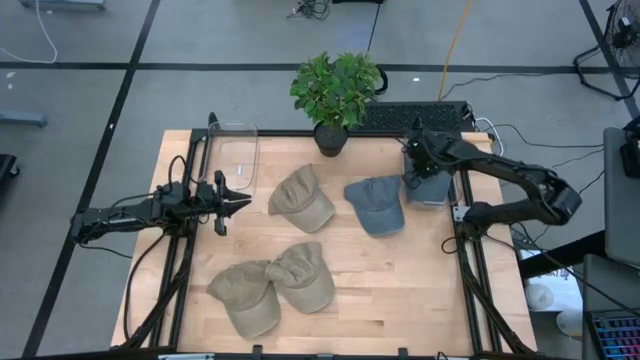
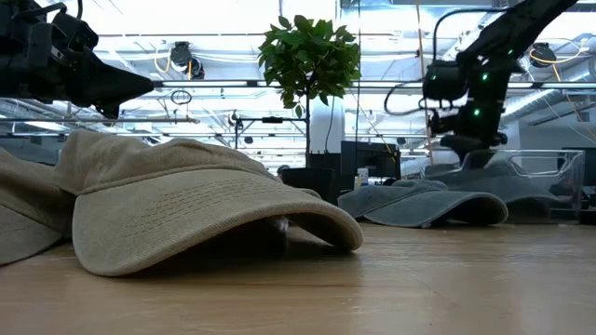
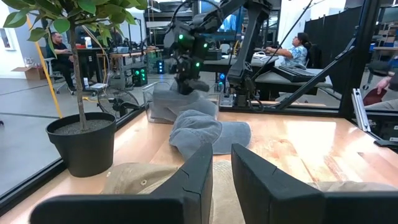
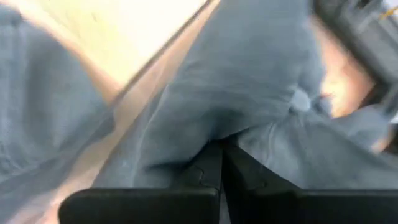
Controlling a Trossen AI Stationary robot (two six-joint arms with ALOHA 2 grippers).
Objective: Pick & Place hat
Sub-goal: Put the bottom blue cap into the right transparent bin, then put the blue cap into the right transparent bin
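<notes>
A blue hat [image 1: 432,192] lies in a clear bin [image 2: 551,169] at the table's far right. My right gripper [image 1: 418,176] is over it, slanting down, shut on its cloth. A second blue hat [image 1: 376,206] rests on the table just left of the bin. A tan hat [image 1: 301,198] lies at the centre, and two more tan hats [image 1: 245,297] [image 1: 306,276] lie near the front edge. My left gripper [image 1: 236,201] hovers level at the left, slightly open, with nothing between its fingers [image 3: 198,171]. My right gripper pinches a bunched fold of the blue hat's crown cloth [image 4: 244,127] between its two shut fingertips. It comes from above, slanting down. The cloth wrinkles toward the fingertips, and the rest of the hat lies in the clear bin.
A potted plant [image 1: 335,92] stands at the far edge's middle. A second clear bin [image 1: 238,154] sits at the far left, near my left gripper. Bare wood shows at the near right of the table [image 1: 410,290]. People sit at desks beyond the table [image 3: 297,48].
</notes>
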